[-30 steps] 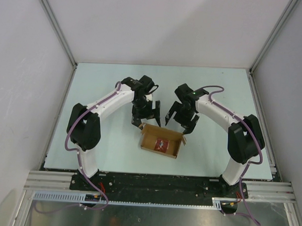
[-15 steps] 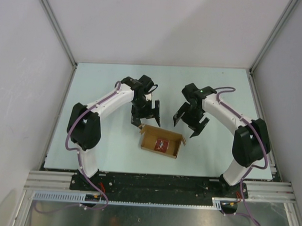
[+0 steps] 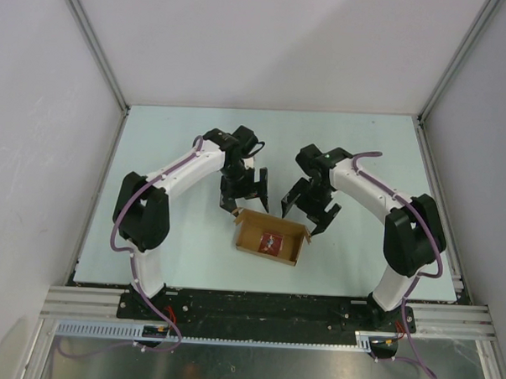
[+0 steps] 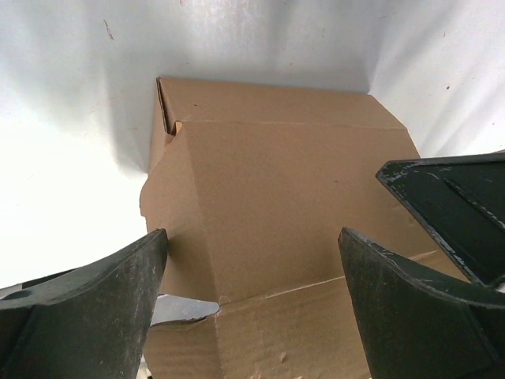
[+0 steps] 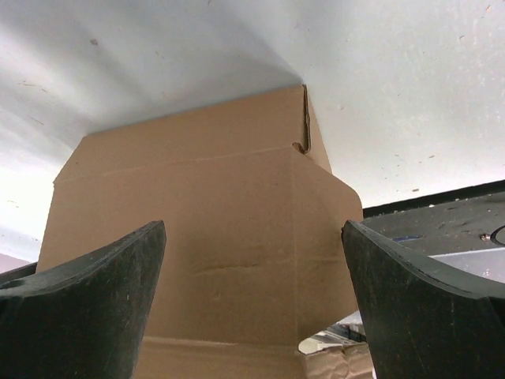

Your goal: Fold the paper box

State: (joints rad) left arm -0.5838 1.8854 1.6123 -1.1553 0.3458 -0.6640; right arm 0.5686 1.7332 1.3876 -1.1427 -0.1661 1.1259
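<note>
The paper box is a brown cardboard tray lying open-topped on the table, with a small red square packet inside it. My left gripper hangs open over the box's far left edge. In the left wrist view its jaws straddle a cardboard panel without touching it. My right gripper is open at the far right corner, beside a raised flap. In the right wrist view the jaws stand wide on either side of the brown wall.
The pale table is enclosed by white walls with metal frame rails at the corners. A black rail runs along the near edge by the arm bases. A finger of the other gripper shows at the right of the left wrist view.
The right gripper swung out to the right, away from the box, and has come back to its far right corner. The left arm and the box have stayed put.
</note>
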